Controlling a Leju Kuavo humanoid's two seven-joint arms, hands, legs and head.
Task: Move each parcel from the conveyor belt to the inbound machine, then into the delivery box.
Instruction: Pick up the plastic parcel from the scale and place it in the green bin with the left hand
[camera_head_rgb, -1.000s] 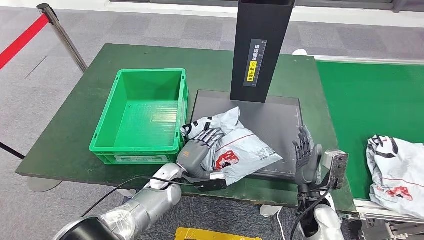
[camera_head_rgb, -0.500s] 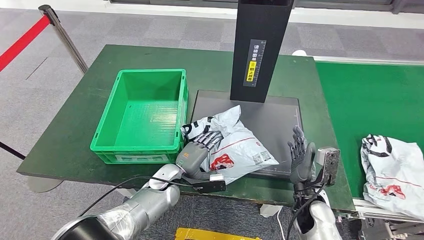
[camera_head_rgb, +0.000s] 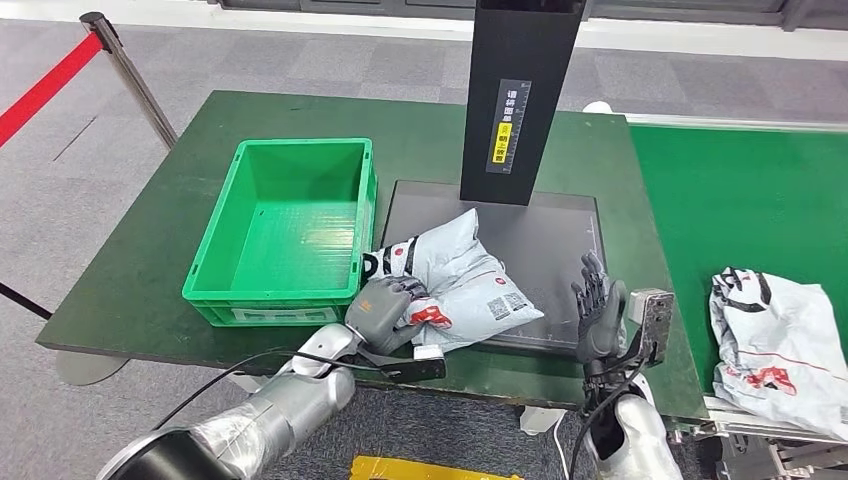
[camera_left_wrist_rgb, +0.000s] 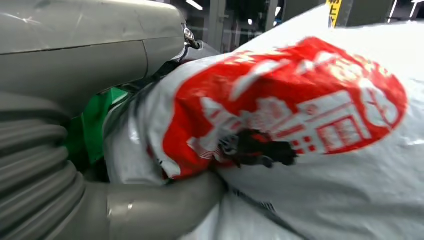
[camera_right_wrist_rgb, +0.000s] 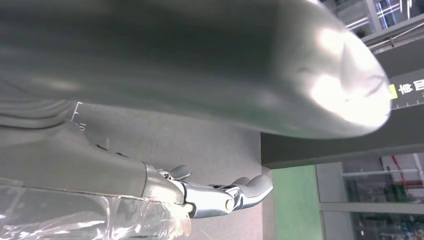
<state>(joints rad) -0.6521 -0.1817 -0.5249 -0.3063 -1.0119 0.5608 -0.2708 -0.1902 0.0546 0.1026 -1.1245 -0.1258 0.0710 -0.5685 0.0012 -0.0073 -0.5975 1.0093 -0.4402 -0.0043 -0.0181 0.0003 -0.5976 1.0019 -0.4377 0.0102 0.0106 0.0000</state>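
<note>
A grey-white parcel (camera_head_rgb: 455, 280) with red and black print lies on the dark plate (camera_head_rgb: 545, 250) of the inbound machine, below its black column (camera_head_rgb: 520, 95). My left hand (camera_head_rgb: 383, 312) grips the parcel's near left end, fingers curled into the bag. The left wrist view shows the parcel (camera_left_wrist_rgb: 300, 115) close up, its red logo bunched over my dark fingertips (camera_left_wrist_rgb: 260, 150) and thumb (camera_left_wrist_rgb: 165, 205). My right hand (camera_head_rgb: 597, 318) stands open, fingers up, at the plate's near right corner, holding nothing. The green delivery box (camera_head_rgb: 285, 230) sits empty to the left. A second parcel (camera_head_rgb: 775, 345) lies on the green conveyor belt (camera_head_rgb: 740, 200).
A dark green table (camera_head_rgb: 140, 260) carries the box and the machine. A stanchion (camera_head_rgb: 125, 70) with a red rope stands at the far left. Grey carpet lies beyond the table's far edge. The right wrist view shows the plate (camera_right_wrist_rgb: 200, 145) and my own fingers (camera_right_wrist_rgb: 225, 197).
My left hand's fingers have closed into the parcel, bunching it and pulling it slightly left. My right hand has moved left and lowered a little. The belt parcel has drifted left.
</note>
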